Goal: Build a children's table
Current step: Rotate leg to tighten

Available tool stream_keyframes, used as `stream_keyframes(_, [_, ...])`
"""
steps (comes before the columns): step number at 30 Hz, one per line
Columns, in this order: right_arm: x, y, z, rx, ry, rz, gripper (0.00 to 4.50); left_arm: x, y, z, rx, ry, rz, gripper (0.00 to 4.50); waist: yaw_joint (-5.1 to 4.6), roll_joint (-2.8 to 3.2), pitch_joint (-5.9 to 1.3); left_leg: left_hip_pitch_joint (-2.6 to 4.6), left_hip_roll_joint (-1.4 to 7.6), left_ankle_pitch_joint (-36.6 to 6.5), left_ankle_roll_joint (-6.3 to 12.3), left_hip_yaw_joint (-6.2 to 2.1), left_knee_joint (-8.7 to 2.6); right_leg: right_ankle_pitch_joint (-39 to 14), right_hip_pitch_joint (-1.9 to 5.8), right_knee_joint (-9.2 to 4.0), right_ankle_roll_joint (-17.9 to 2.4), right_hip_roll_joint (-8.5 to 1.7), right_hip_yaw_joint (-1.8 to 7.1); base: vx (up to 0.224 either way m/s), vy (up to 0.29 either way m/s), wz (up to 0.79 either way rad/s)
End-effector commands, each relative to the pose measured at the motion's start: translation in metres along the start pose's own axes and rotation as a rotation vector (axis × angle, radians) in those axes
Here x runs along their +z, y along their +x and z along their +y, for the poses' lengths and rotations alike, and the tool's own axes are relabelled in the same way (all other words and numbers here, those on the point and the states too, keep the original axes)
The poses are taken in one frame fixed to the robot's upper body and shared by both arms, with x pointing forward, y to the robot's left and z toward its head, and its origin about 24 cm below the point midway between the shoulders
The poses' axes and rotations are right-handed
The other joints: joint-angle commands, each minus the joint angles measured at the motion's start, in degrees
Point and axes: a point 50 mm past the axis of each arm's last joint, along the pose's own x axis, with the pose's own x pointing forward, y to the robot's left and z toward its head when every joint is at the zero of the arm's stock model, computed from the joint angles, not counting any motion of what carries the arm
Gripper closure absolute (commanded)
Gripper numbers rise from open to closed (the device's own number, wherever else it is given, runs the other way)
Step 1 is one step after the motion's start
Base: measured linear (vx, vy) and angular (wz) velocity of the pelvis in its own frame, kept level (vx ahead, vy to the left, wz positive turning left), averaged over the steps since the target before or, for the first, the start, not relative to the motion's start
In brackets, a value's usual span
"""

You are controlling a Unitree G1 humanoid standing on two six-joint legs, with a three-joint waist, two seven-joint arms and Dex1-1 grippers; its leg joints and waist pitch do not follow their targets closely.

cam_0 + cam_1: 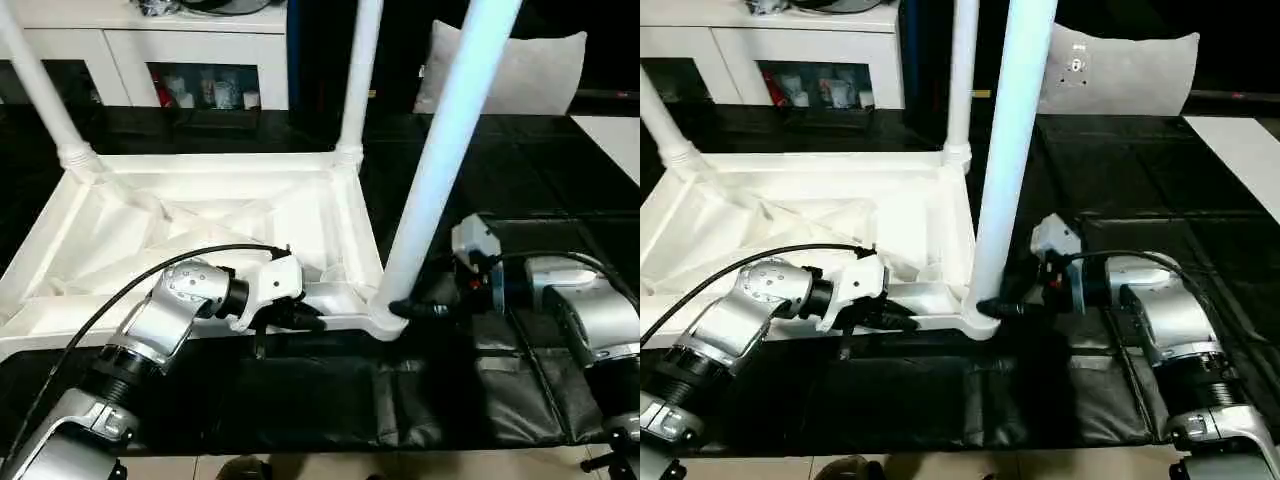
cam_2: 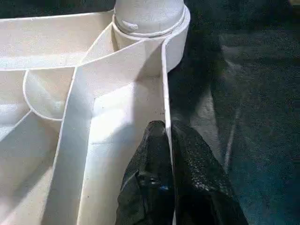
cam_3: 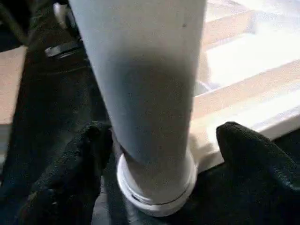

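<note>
Jaws of the left gripper [image 2: 166, 154] are pinched shut on the thin side wall of the children's table [image 1: 150, 230], one black finger inside the rim and the other outside it, a short way along the wall from the nearest corner socket [image 2: 154, 28]. Jaws of the right gripper [image 3: 159, 154] stand wide, a finger [image 3: 70, 159] on either side of the nearest leg [image 1: 440, 160] just above its base, and whether the pads touch it cannot be told. That leg stands upright in the corner socket closest to the robot. The children's table lies upside down on a black mat [image 1: 420, 400], its ribbed, cross-braced underside facing up. Two more legs rise from the far corners, one [image 1: 355, 70] behind the nearest leg and one [image 1: 40, 90] at the far left corner. Beyond the table stand a white cabinet [image 1: 180, 50] with shelves and a grey pillow [image 1: 530, 70]. Both silver forearms reach toward the near edge of the table.
</note>
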Motion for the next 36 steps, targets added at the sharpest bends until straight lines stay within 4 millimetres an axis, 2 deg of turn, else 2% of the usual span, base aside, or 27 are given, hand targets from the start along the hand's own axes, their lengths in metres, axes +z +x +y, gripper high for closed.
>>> stream_keyframes(1, [-0.002,0.001,0.004,0.034,0.007,0.006,1.07,0.009,0.003,-0.004,-0.046,0.057,-0.016,4.50,-0.09,-0.64,-3.83,1.32,2.90,-9.5,3.56,-0.97,-3.71,-8.9,2.52,-3.71,-13.9,-3.88,2.29,0.000,0.000,0.00])
stream_keyframes(5, [-0.002,0.004,0.005,0.040,0.005,-0.005,1.30,0.009,0.003,-0.004,-0.045,0.059,-0.021,4.50,-0.03,-0.62,-3.78,1.26,2.85,-9.1,3.62,-0.99,-3.71,-8.7,2.52,-3.70,-13.9,-3.90,2.27,0.000,0.000,0.00])
stream_keyframes(8, [-0.003,0.005,0.005,0.047,0.008,-0.003,1.66,0.009,0.003,-0.004,-0.046,0.059,-0.021,4.50,-0.04,-0.71,-3.79,1.26,2.82,-9.3,3.54,-1.00,-3.72,-9.2,2.58,-3.74,-13.7,-3.90,2.25,0.000,0.000,0.00])
stream_keyframes(18, [-0.007,0.010,0.011,0.090,0.046,-0.013,2.45,0.009,0.003,-0.003,-0.036,0.050,-0.024,4.50,0.03,-0.59,-3.82,1.31,2.83,-9.2,3.56,-1.01,-3.70,-8.6,2.59,-3.67,-13.9,-3.84,2.22,0.000,0.000,0.00])
stream_keyframes(23, [-0.008,0.015,0.015,0.087,0.081,-0.037,2.58,0.012,0.004,-0.003,-0.009,0.013,-0.060,4.50,0.12,-0.51,-3.81,1.26,2.91,-9.1,3.44,-1.09,-3.76,-8.1,2.64,-3.55,-14.1,-3.85,2.20,0.000,0.000,0.00])
stream_keyframes(25, [-0.010,0.022,0.013,0.025,0.111,-0.038,2.58,0.019,0.011,-0.001,0.038,-0.030,-0.097,4.50,-0.04,-0.55,-3.78,1.31,2.85,-9.4,3.28,-1.01,-3.77,-8.5,2.55,-3.61,-14.1,-3.80,2.22,0.000,0.000,0.00])
stream_keyframes(27, [-0.013,0.034,0.004,-0.116,0.164,-0.024,2.58,0.029,0.024,0.000,0.085,-0.079,-0.132,4.50,-0.45,-0.59,-3.36,1.37,2.66,-11.3,1.93,-1.14,-4.02,-13.2,2.37,-4.22,-13.4,-3.93,2.28,0.000,0.000,0.00])
stream_keyframes(28, [-0.013,0.034,0.004,-0.116,0.164,-0.024,2.59,0.029,0.024,0.000,0.085,-0.079,-0.132,4.50,-0.53,-0.54,-3.35,1.47,2.64,-11.9,1.53,-1.22,-4.06,-14.7,2.32,-4.35,-13.0,-3.97,2.28,0.000,0.000,0.00])
stream_keyframes(29, [-0.013,0.039,0.001,-0.169,0.194,-0.026,2.59,0.032,0.028,0.000,0.103,-0.091,-0.140,4.50,-0.72,-0.69,-3.31,1.37,2.58,-12.7,0.99,-1.34,-4.16,-17.1,2.47,-4.60,-11.9,-4.10,2.28,0.000,0.000,0.00])
stream_keyframes(30, [-0.013,0.046,-0.003,-0.240,0.243,-0.031,2.59,0.038,0.034,0.002,0.136,-0.110,-0.149,4.50,-1.08,-0.58,-3.30,1.29,2.55,-12.7,0.71,-1.45,-4.32,-17.4,2.47,-4.64,-11.4,-3.97,2.26,0.000,0.000,0.00])
stream_keyframes(31, [-0.013,0.046,-0.003,-0.240,0.243,-0.031,2.59,0.038,0.034,0.002,0.136,-0.110,-0.149,4.50,-1.48,-0.64,-3.27,1.34,2.60,-12.7,0.41,-1.40,-4.35,-17.1,2.32,-4.56,-11.5,-3.81,2.34,0.000,0.000,0.00])
stream_keyframes(33, [-0.013,0.060,-0.011,-0.371,0.316,-0.024,2.60,0.050,0.048,0.006,0.196,-0.142,-0.168,4.50,-2.39,-0.79,-3.05,1.09,2.28,-13.8,-0.20,-1.56,-4.44,-20.0,2.42,-4.94,-10.6,-3.90,2.21,0.000,0.000,0.00])
stream_keyframes(36, [-0.012,0.070,-0.015,-0.441,0.364,-0.020,2.60,0.061,0.058,0.006,0.234,-0.164,-0.187,4.50,-3.03,-0.71,-3.16,1.43,2.20,-14.1,-0.25,-1.48,-4.26,-20.6,2.20,-5.29,-10.1,-3.83,2.35,0.000,0.000,0.00])
